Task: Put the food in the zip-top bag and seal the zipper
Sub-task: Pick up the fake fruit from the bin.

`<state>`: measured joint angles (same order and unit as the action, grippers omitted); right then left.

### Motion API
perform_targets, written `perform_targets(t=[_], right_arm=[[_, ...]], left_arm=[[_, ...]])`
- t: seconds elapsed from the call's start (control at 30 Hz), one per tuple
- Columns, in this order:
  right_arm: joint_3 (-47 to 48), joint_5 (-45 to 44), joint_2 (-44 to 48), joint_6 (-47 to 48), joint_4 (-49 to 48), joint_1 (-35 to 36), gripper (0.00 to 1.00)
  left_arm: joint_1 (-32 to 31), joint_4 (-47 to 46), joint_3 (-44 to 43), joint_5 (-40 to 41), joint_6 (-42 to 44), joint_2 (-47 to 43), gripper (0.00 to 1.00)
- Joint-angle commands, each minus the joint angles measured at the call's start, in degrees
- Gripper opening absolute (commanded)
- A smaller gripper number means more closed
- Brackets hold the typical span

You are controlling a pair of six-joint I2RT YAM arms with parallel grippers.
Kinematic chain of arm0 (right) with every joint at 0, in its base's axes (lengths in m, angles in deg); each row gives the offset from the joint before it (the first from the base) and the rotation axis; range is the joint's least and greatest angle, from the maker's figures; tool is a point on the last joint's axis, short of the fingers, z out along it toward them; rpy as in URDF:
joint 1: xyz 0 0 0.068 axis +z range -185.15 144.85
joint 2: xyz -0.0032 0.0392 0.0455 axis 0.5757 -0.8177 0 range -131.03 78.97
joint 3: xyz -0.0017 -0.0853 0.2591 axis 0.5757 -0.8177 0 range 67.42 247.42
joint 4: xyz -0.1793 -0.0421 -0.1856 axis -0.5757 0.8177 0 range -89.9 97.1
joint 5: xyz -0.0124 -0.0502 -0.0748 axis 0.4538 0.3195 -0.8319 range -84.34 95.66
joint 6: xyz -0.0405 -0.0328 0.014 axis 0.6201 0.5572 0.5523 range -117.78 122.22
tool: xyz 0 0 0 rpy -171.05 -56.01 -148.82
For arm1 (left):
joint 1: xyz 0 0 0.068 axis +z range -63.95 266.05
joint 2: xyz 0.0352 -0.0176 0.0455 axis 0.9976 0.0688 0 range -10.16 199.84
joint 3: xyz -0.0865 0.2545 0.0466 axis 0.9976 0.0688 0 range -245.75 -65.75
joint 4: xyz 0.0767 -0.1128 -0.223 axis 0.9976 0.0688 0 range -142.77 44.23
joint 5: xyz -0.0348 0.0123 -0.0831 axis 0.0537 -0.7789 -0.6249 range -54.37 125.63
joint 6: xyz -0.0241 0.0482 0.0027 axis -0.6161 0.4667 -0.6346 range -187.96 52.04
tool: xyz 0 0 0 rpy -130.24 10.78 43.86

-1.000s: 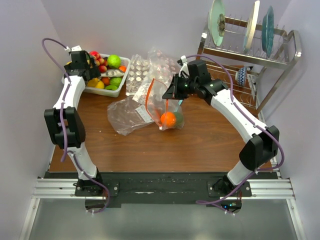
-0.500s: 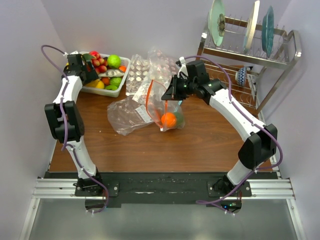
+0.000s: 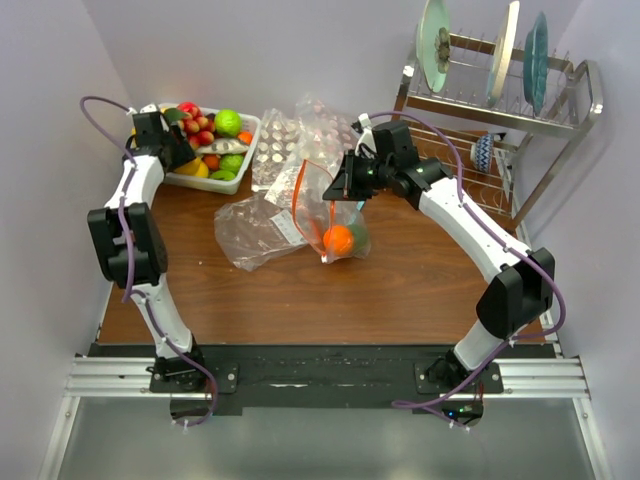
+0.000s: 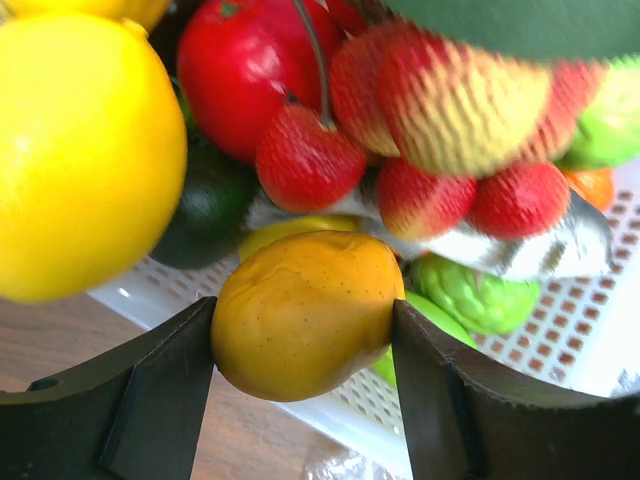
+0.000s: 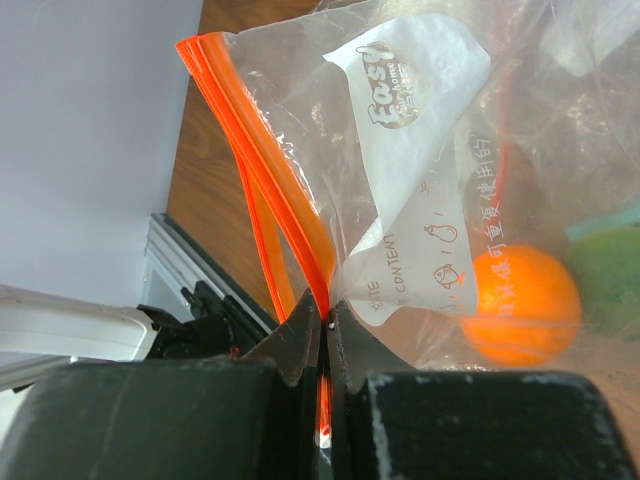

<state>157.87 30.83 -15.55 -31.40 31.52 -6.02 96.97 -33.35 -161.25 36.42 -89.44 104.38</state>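
Left wrist view: left hand (image 4: 302, 318) closed on yellow-orange fruit (image 4: 300, 300) in the white tray (image 4: 580, 330), seemingly touching both sides. Right wrist view: right hand (image 5: 325, 335) clamped on zipper (image 5: 268, 185). Top view: zip-top bag (image 3: 312, 195) mid-frame, orange (image 3: 337, 239) inside.

Pale lilac walls (image 3: 300, 40) on three sides — soft, even light. A brown wooden table (image 3: 400, 290) stands between them. A metal dish rack (image 3: 592, 95) with upright plates (image 3: 433, 45) sits far right.

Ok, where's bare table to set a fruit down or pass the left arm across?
The near half of the table is bare, from the loose bags down to the arm bases, and so is the patch between the held bag and the right arm. The far edge is crowded: fruit tray, bags, dish rack.
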Motion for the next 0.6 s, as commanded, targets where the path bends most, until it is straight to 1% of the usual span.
perform_targets(t=[0.0,0.17,0.23,0.3,0.33,0.37,0.43,0.47,0.5,0.53,0.57], right_arm=[[0.2,0.8,0.4,1.3,-0.8,0.0,0.00],[0.5,0.8,0.3,1.3,-0.7,-0.1,0.00],[0.5,0.8,0.1,1.3,-0.7,0.0,0.00],[0.6,0.7,-0.2,1.2,-0.7,0.0,0.00],[0.8,0.8,-0.4,1.2,-0.7,0.0,0.00],[0.9,0.8,-0.6,1.2,-0.8,0.0,0.00],[1.1,0.8,-0.8,1.0,-0.9,0.0,0.00],[1.2,0.9,-0.9,0.9,-1.0,0.0,0.00],[1.1,1.0,-0.9,0.8,-1.1,0.0,0.00],[1.1,1.0,-1.0,0.8,-1.2,0.0,0.00],[1.2,0.9,-1.0,0.8,-1.2,0.0,0.00]], left_arm=[[0.2,-2.5,1.7,-4.9,-1.3,-6.6,0.54],[0.2,-2.6,3.3,-12.6,-1.0,-12.3,0.53],[0.2,-0.9,3.6,-14.4,-1.3,-13.5,0.53],[0.2,-0.2,4.3,-18.5,-2.6,-15.5,0.53],[0.2,-0.4,6.0,-20.3,-3.5,-16.3,0.53],[0.0,-1.4,7.3,-24.9,-4.3,-18.3,0.53],[-0.4,-4.8,11.7,-29.3,-7.3,-20.6,0.52],[-0.7,-5.9,13.2,-32.4,-8.3,-23.1,0.52],[-1.5,-9.0,14.9,-34.2,-10.7,-24.4,0.52],[-1.9,-10.9,18.5,-35.9,-11.7,-25.8,0.52],[-2.6,-12.6,20.2,-38.7,-13.1,-28.5,0.52]])
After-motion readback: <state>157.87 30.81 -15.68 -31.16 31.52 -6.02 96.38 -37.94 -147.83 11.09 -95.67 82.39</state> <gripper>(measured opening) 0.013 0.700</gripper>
